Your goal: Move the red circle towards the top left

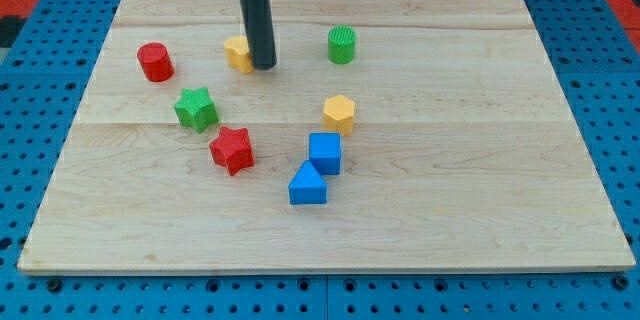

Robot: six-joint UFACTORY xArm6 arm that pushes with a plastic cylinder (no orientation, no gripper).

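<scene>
The red circle (155,62) is a short red cylinder near the board's left edge, in the upper part. My tip (264,64) is at the lower end of the dark rod, well to the right of the red circle. The tip stands right against a yellow block (237,53), whose right side the rod hides. A green star (196,108) lies below and right of the red circle. A red star (232,149) lies further down.
A green cylinder (342,44) stands at upper middle. A yellow hexagon (339,113), a blue cube (325,152) and a blue wedge (307,185) sit in the middle. The wooden board (480,160) ends on a blue pegboard all around.
</scene>
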